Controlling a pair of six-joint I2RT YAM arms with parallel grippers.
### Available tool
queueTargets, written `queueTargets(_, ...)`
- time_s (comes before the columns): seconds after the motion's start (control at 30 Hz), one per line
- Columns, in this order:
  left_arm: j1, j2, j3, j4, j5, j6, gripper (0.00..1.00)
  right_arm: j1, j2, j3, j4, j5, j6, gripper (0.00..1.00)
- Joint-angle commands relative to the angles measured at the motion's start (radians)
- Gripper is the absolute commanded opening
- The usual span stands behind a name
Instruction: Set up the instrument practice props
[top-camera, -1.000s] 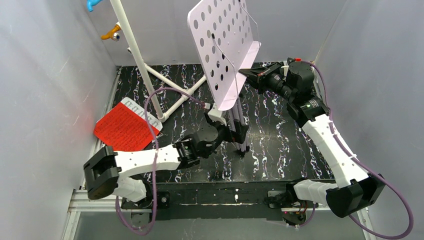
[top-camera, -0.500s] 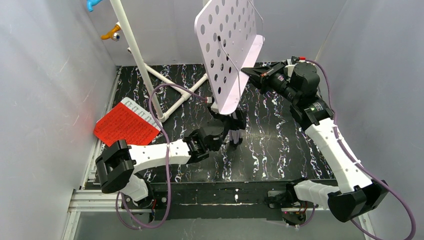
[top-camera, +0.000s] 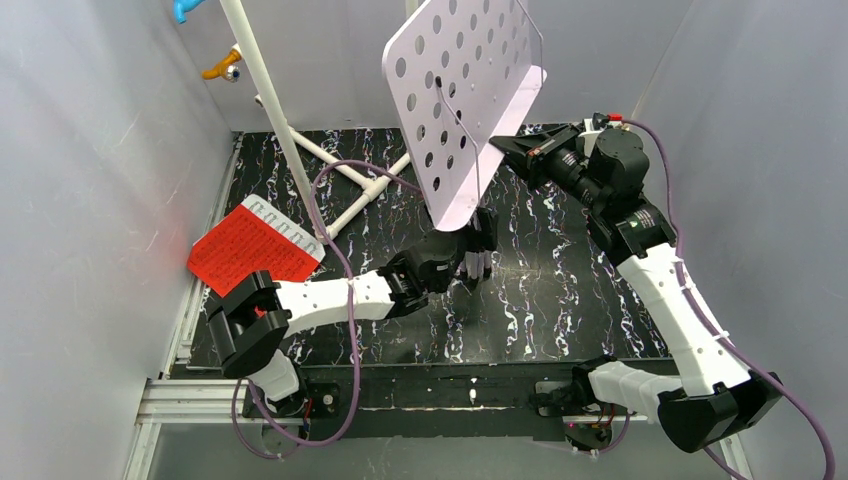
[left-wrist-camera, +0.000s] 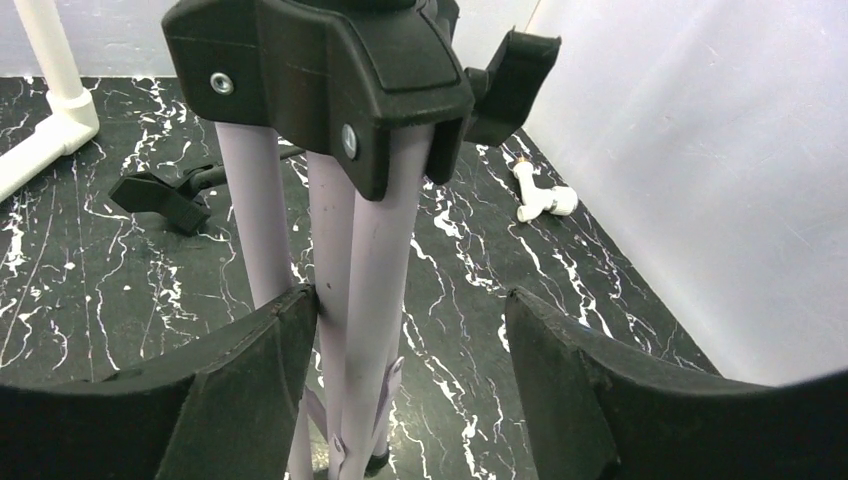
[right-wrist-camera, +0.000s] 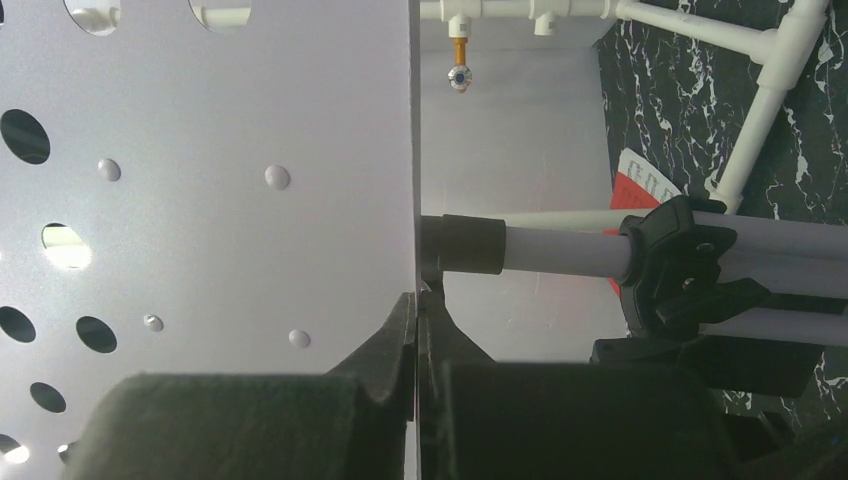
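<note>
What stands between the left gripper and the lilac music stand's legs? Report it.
Nothing visible does. The left gripper straddles the lilac music stand's folded legs, jaws open, with nothing else inside them.

Pale grey walls (top-camera: 90, 150) enclose a black, white-veined table (top-camera: 560, 300) with a white pipe frame (top-camera: 270, 110).

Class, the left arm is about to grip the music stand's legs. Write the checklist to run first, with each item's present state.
1. Left gripper around the legs: ok, open jaws straddle them.
2. Legs centred between the fingers: not ok, they rest against one finger.
3. Right gripper shut on the plate edge: ok.
4. Legs spread: not ok, folded together.
5. Feet on the table: cannot tell.
</note>
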Motion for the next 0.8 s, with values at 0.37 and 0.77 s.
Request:
queueTargets(0.37,0.068,-0.165,-0.074,-0.044,0.193,0.512,0.0,0.008,-0.374,-0.224,0.152,-0.049,-0.2,0.01)
queueTargets(0.77,0.077,-0.209,-0.16,-0.081,0.211,0.476,0.0,0.008,-0.374,-0.197,0.086,-0.038,-0.299,0.45)
